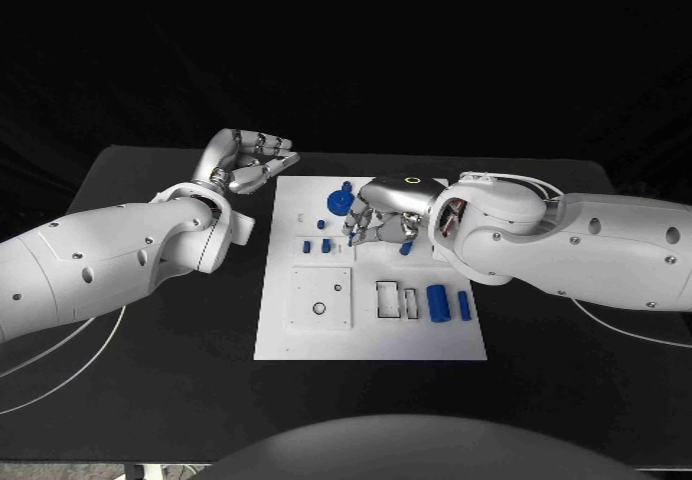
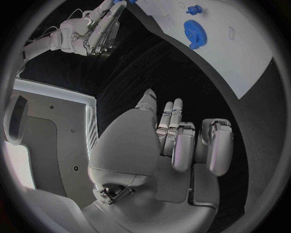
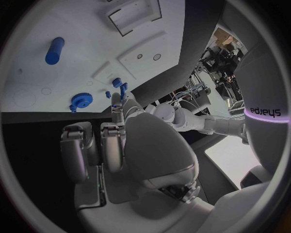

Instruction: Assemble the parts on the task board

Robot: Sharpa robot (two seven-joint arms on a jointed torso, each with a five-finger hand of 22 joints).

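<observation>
The white task board (image 1: 433, 340) lies mid-table. Near its back edge a blue gear (image 1: 340, 203) (image 2: 195, 33) (image 3: 80, 100) lies with a small blue peg (image 2: 194, 8) beside it. Three short blue pegs (image 1: 316, 244) (image 3: 119, 86) stand left of centre, and another blue piece (image 1: 407, 248) sits just right of them. Two blue cylinders (image 1: 449, 303) lie at the right; the right wrist view catches one cylinder (image 3: 55, 50). My right hand (image 1: 382, 215) (image 2: 91, 30) hangs over the board's back half, fingers pointing down beside the short pegs, holding a small blue piece. My left hand (image 1: 254, 158) (image 2: 182, 141) stays off the board's back left corner, fingers curled in, empty.
A square raised block (image 1: 319, 297) with a ring mark sits on the board's front left, and rectangular slots (image 1: 391, 299) lie next to the cylinders. Black table (image 1: 173, 380) surrounds the board on all sides.
</observation>
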